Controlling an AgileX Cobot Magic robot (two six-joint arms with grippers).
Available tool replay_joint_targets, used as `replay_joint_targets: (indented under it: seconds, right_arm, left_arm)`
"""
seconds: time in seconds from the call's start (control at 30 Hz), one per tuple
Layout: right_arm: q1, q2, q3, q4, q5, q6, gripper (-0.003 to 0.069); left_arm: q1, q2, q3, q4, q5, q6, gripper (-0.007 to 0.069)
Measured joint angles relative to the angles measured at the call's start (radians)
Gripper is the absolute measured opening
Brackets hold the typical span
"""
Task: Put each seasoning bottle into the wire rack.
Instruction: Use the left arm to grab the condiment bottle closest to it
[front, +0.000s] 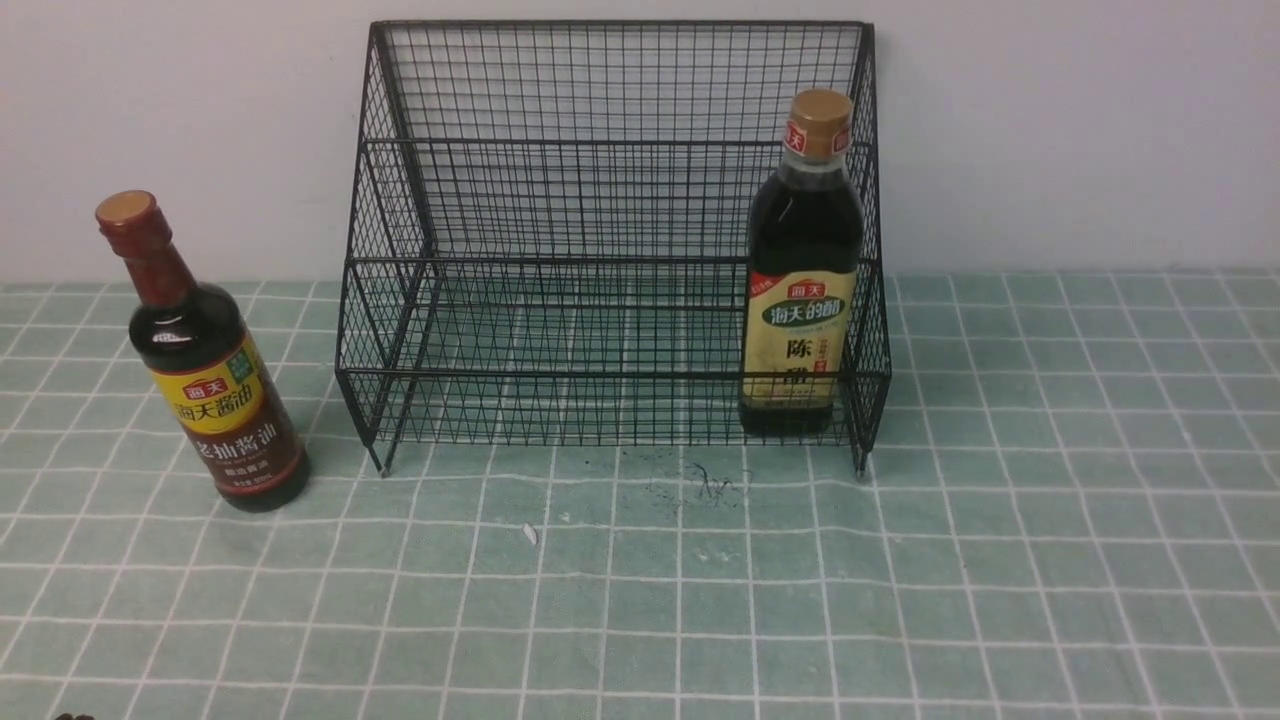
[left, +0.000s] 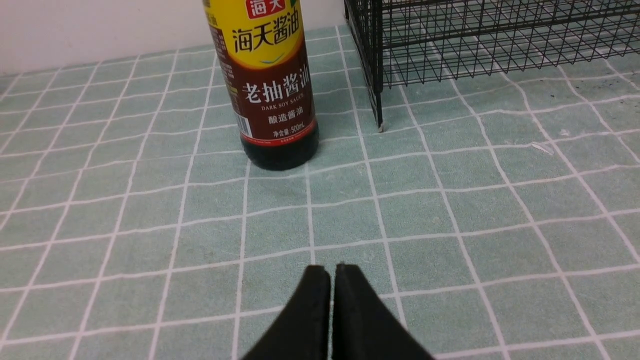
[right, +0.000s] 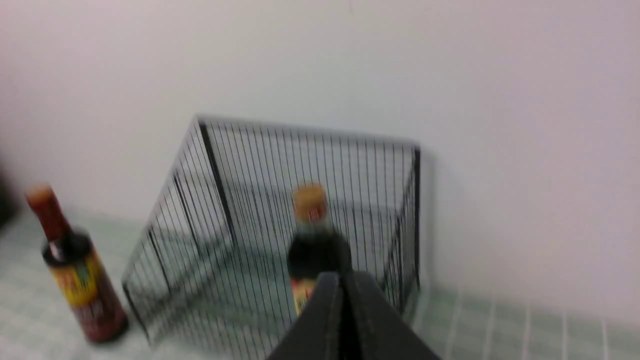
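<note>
The black wire rack (front: 560, 200) stands against the back wall. The broader tan-capped bottle (front: 803, 270) stands upright inside it at the right end of the lower tier. The slim red-capped bottle (front: 205, 360) stands on the cloth left of the rack, outside it. Neither gripper shows in the front view. In the left wrist view my left gripper (left: 332, 270) is shut and empty, low over the cloth, well short of the slim bottle (left: 272, 95). In the blurred right wrist view my right gripper (right: 342, 279) is shut and empty, back from the rack (right: 240, 200) and the tan-capped bottle (right: 312, 235).
A green cloth with a white grid (front: 700, 600) covers the table. A plain white wall (front: 1050, 120) runs right behind the rack. Dark scribble marks (front: 700, 480) and a small white scrap (front: 530, 533) lie on the cloth in front of the rack.
</note>
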Motion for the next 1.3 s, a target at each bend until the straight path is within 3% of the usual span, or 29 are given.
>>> replay_joint_targets:
  seconds: [0.17,0.3,0.77,0.9,1.1,1.3]
  right_arm:
    - [0.0,-0.195,0.283,0.001,-0.346,0.001,-0.0015]
    - [0.0,-0.253,0.428,0.015,-0.479,0.001,-0.0015]
    - [-0.001,-0.276,0.668,-0.073,-0.509,-0.021,-0.0015]
    - [-0.08,-0.336,0.787,-0.094,-0.519,-0.022,-0.0015]
    - [-0.326,-0.466,1.042,-0.098,-0.507,-0.022,-0.0015]
    - [-0.424,-0.536,1.074,-0.092,-0.414,-0.015,-0.0015]
  left_arm:
    - [0.0,0.0,0.0,0.0,0.0,0.0,-0.0006]
    - [0.0,0.0,0.0,0.0,0.0,0.0,-0.0006]
    - [0.0,0.0,0.0,0.0,0.0,0.0,-0.0006]
    - [0.0,0.0,0.0,0.0,0.0,0.0,-0.0006]
    - [0.0,0.0,0.0,0.0,0.0,0.0,-0.0006]
    - [0.0,0.0,0.0,0.0,0.0,0.0,-0.0006]
